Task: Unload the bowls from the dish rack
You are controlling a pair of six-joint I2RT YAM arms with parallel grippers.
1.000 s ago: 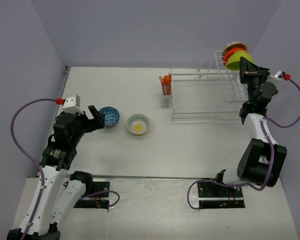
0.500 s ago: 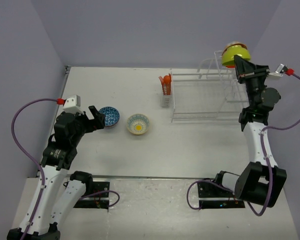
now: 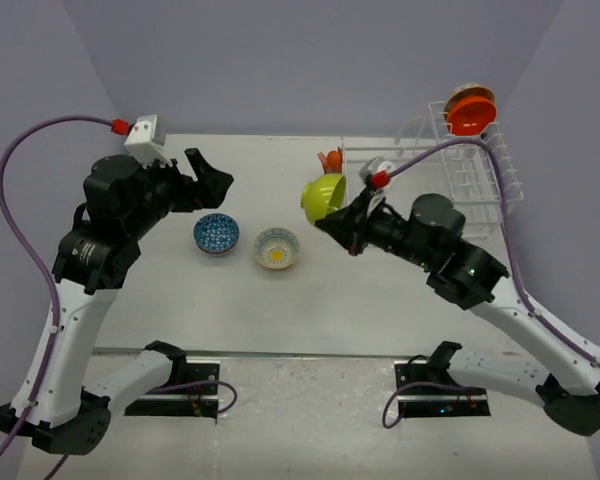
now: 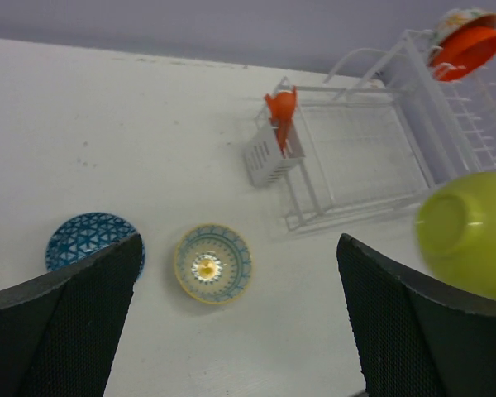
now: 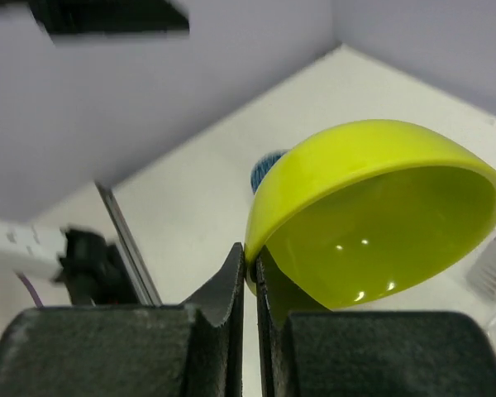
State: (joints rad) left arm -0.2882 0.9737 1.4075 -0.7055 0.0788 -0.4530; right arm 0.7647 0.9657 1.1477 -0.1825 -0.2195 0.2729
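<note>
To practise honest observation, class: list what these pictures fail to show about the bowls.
Top view: the orange bowl hides how many more stand behind it.
Left wrist: the lime-green bowl is blurred and cut by the right edge.
Right wrist: that bowl covers most of the blue bowl.

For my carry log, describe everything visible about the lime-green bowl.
The lime-green bowl is plain, glossy and plastic-looking, with a small round foot. It hangs tipped on its side, out of the dish rack, above the table. The right gripper is shut on its rim; nothing else touches it.
</note>
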